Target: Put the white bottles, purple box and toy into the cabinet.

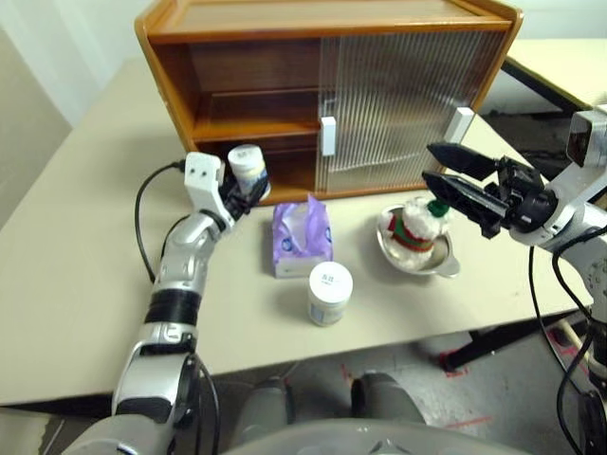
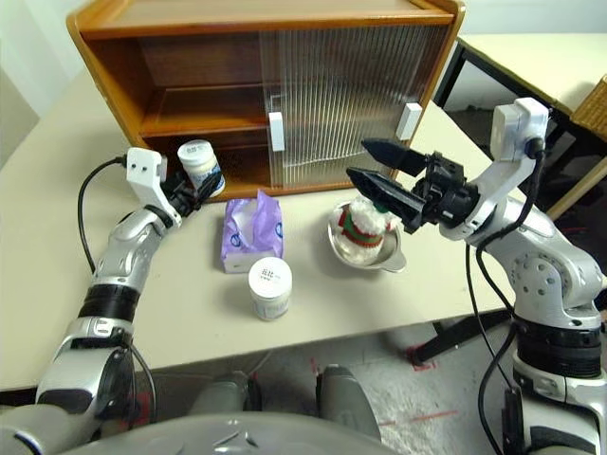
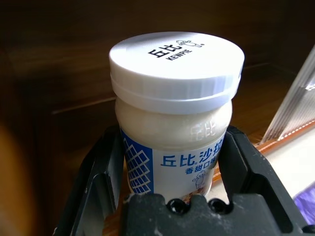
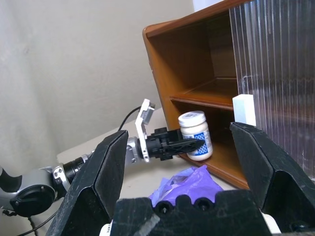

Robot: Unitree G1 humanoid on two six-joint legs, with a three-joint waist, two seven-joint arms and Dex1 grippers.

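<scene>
While the small squat white plastic jar with a wide screw lid and a blue-checked label (image 3: 174, 123) was clamped upright between the two black fingers of the left gripper (image 1: 248, 190), at the open left mouth of the orange-brown wooden two-shelf cabinet (image 1: 285, 19), it was judged to be rigid, smooth-walled and fairly light, so a hold low on the labelled waist, below the lid, was thought secure against slipping. A second white jar of the same kind (image 1: 329, 293) stood near the table's front edge, at six o'clock from the soft lavender tissue pack (image 1: 302, 237), which would probably crush if pinched hard and was better taken across its narrow sides. At three o'clock from the pack, the fluffy white plush snowman with a red-and-green band (image 1: 414, 227) lay in a shallow metal dish (image 1: 446, 261); it looked soft, light and easily caught by its middle. The right gripper (image 1: 453, 180) was held spread wide and empty beside the toy. Open room was seen in the cabinet's left half; the ribbed translucent sliding door (image 1: 408, 95) closed off the right.
</scene>
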